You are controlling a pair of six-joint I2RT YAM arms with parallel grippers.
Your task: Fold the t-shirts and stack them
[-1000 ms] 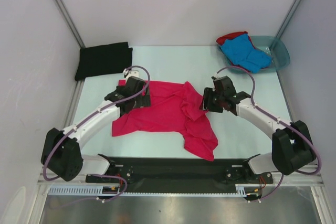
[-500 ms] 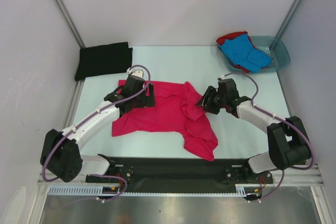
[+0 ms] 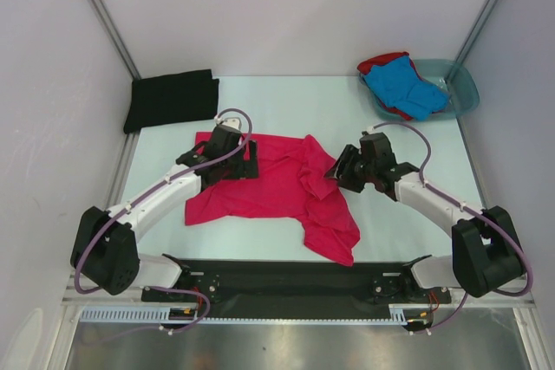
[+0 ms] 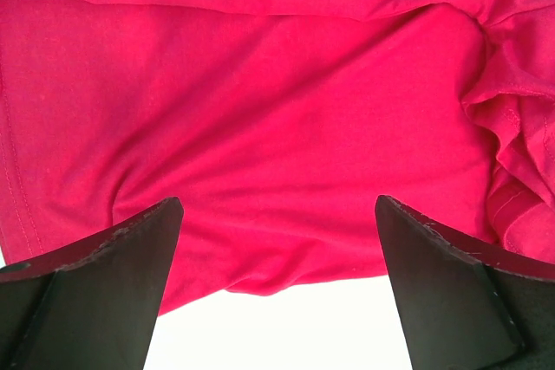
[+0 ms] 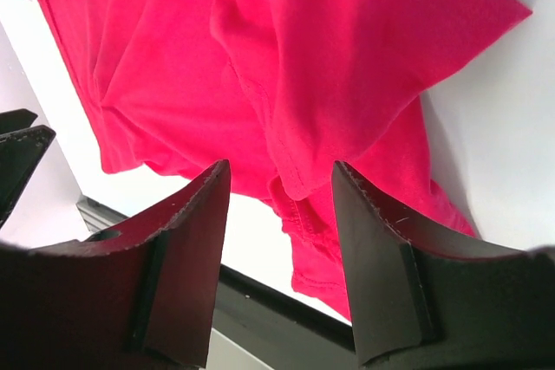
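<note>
1. The left gripper (image 3: 236, 160) has been carried a little farther from the bases and slightly rightward, over the upper left part of the pink shirt (image 3: 277, 190).
2. The right gripper (image 3: 338, 171) has been turned. It was held steeply before, and its fingers are now aimed leftward at the raised fold on the pink shirt's right side.
3. The right forearm (image 3: 429, 198) has been laid out flatter and longer across the table.
4. The right shoulder (image 3: 484, 257) was swung inward half a second ago and has been brought back outward.
</note>
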